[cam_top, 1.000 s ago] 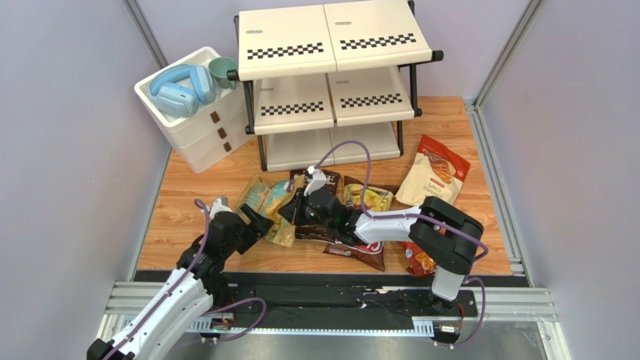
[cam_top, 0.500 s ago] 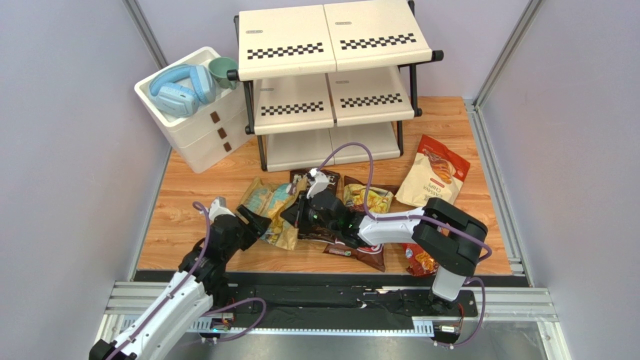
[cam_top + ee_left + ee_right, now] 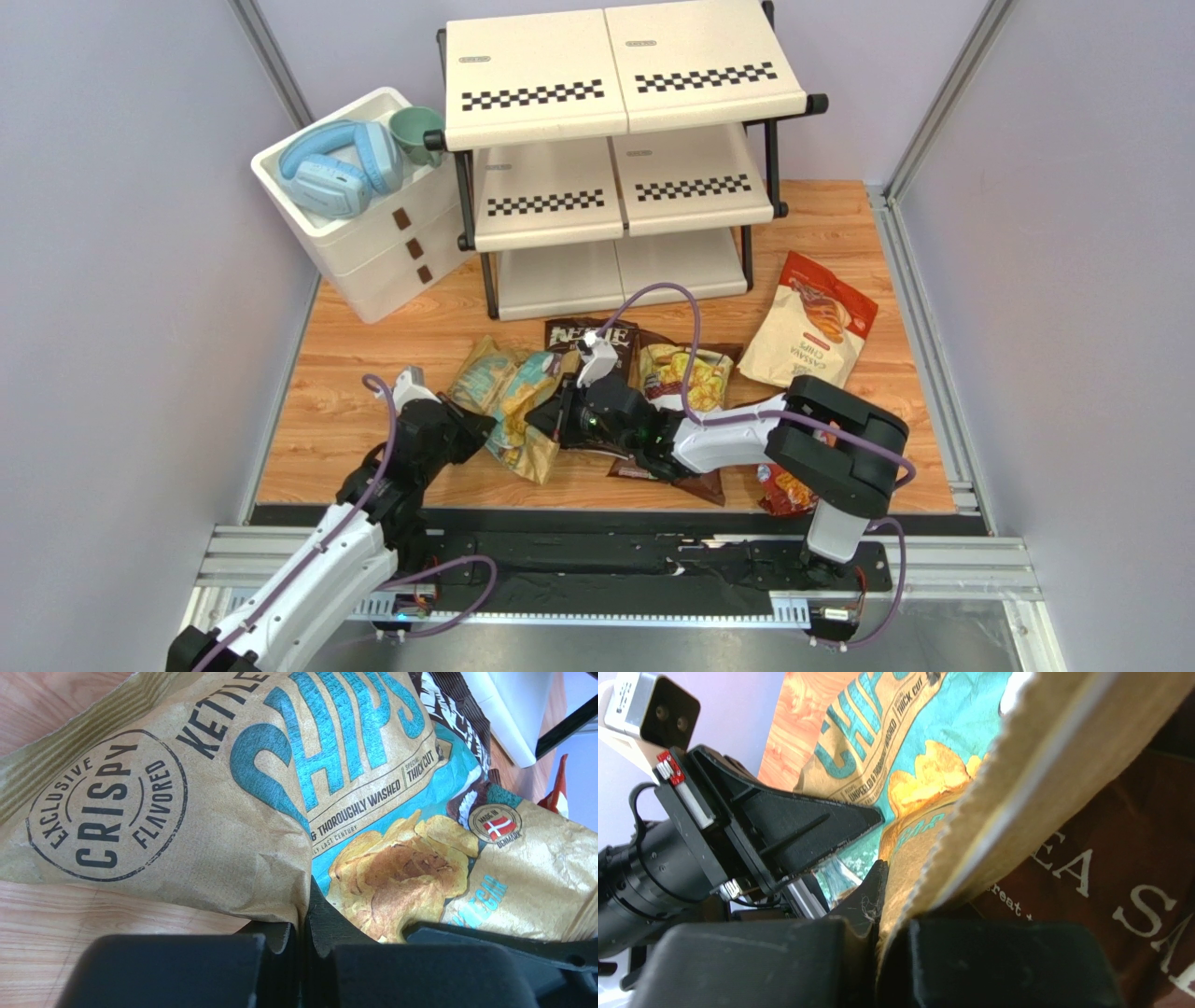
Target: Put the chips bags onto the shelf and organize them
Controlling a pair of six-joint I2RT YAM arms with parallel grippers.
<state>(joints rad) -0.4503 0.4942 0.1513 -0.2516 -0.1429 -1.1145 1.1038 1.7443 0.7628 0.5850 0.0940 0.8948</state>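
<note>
A tan-and-teal chips bag [image 3: 512, 406] [image 3: 210, 791] [image 3: 906, 763] lies on the wooden table in front of the shelf [image 3: 617, 84]. My left gripper [image 3: 474, 424] [image 3: 307, 925] is shut on its near left edge. From the right side, my right gripper [image 3: 564, 416] [image 3: 889, 913] is shut on the bag's serrated seam. A dark brown "Sea Salt" bag [image 3: 582, 336] [image 3: 1116, 875] lies under and behind it. A cream bag with a red-orange top [image 3: 811, 322] rests at the right. Part of a red bag [image 3: 786, 490] shows beneath the right arm.
A white three-drawer box [image 3: 368, 238] stands left of the shelf with blue headphones [image 3: 337, 165] and a green cup [image 3: 417, 133] on top. A yellow-printed bag [image 3: 685, 375] lies by the right arm's forearm. Metal rails border the table on both sides.
The left gripper's jaws have gone from open to shut on the tan-and-teal bag's edge. The right gripper and the bag have shifted slightly toward the near edge.
</note>
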